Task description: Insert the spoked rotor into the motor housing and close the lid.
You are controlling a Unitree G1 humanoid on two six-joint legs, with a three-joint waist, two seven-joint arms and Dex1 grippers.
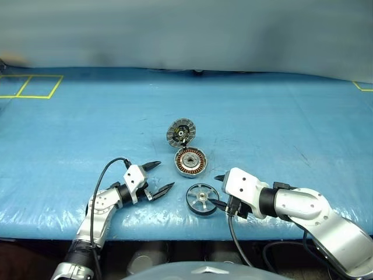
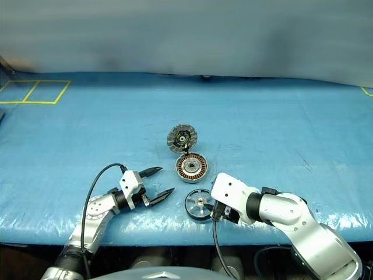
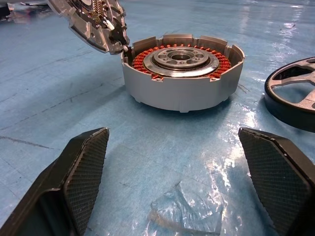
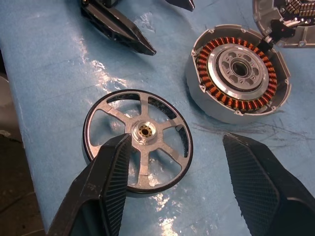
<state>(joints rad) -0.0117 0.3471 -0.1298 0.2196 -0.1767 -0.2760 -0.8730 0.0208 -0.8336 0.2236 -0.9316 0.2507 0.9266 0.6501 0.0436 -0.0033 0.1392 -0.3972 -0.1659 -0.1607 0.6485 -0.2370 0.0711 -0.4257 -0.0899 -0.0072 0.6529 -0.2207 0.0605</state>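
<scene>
Blue plastic-covered desk (image 1: 280, 116), yellow tape squares (image 1: 29, 86) at upper left of the head view

Motor housing (image 1: 190, 161) sits at frame centre, open, copper windings and silver hub facing up. Lid (image 1: 180, 133) stands tilted just above it in the frame, hinged at the housing rim, ribbed face with dark centre toward the camera

Spoked rotor (image 1: 202, 199) lies flat on the desk just below and slightly right of the housing, near the desk's front edge, apart from the housing, not inserted. Dark rim, silver spokes, brass-looking hub centre in the right wrist view (image 4: 137, 142)

Left claw (image 1: 157, 176) lower left of centre, open wide, holding nothing, tips pointing right toward the housing, hovering low over the desk. In the left wrist view the housing (image 3: 183, 71) sits ahead between the two spread fingers (image 3: 86, 177), rotor edge (image 3: 293, 93) at far right

Right claw (image 1: 218, 190) lower right of centre, open, nothing gripped, right at the rotor's right edge. In the right wrist view one finger (image 4: 112, 179) overlaps the rotor's rim and spokes, the other is off to the side over bare desk; cannot tell if the finger touches the rotor

Black cable (image 1: 99, 186) loops off the left wrist
</scene>
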